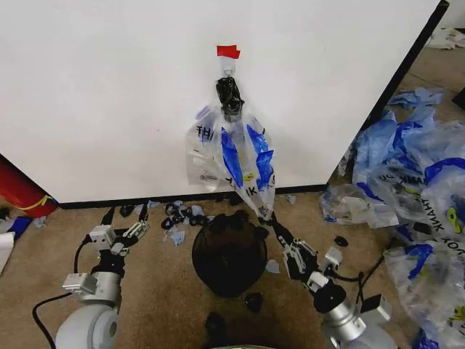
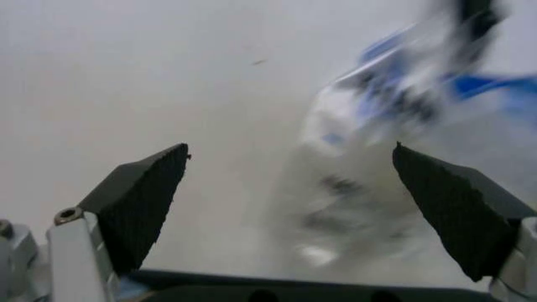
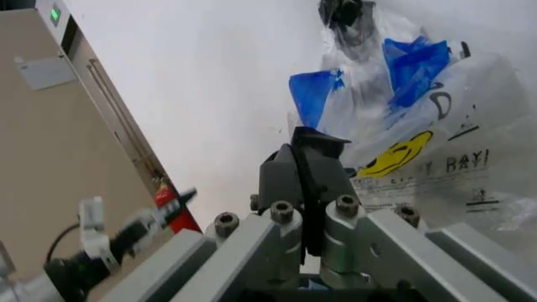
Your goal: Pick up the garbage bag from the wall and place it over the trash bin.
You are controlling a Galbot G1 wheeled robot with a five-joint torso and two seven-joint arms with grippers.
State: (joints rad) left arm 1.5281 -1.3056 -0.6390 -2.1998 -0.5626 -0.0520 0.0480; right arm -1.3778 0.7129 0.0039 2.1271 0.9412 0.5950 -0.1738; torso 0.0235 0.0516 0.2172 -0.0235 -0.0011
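Note:
The garbage bag point(image 1: 231, 156), clear plastic with blue handles and a yellow smiley, hangs from a black clip under the red tape point(image 1: 227, 51) on the white wall point(image 1: 109, 94). Its lower corner stretches down to my right gripper point(image 1: 267, 217), which is shut on that corner. In the right wrist view the shut right gripper point(image 3: 310, 143) sits in front of the bag point(image 3: 419, 126). The black mesh trash bin point(image 1: 229, 254) stands on the carpet directly below. My left gripper point(image 1: 125, 217) is open, left of the bin. The left wrist view shows the left gripper point(image 2: 290, 154) facing the wall and the blurred bag point(image 2: 394, 107).
A bluish heap of similar bags point(image 1: 414, 182) covers the floor at the right. Small black clips point(image 1: 182, 214) and scraps lie along the wall's base, and more clips point(image 1: 254, 302) lie near the bin. A red object point(image 1: 18, 190) leans at the far left.

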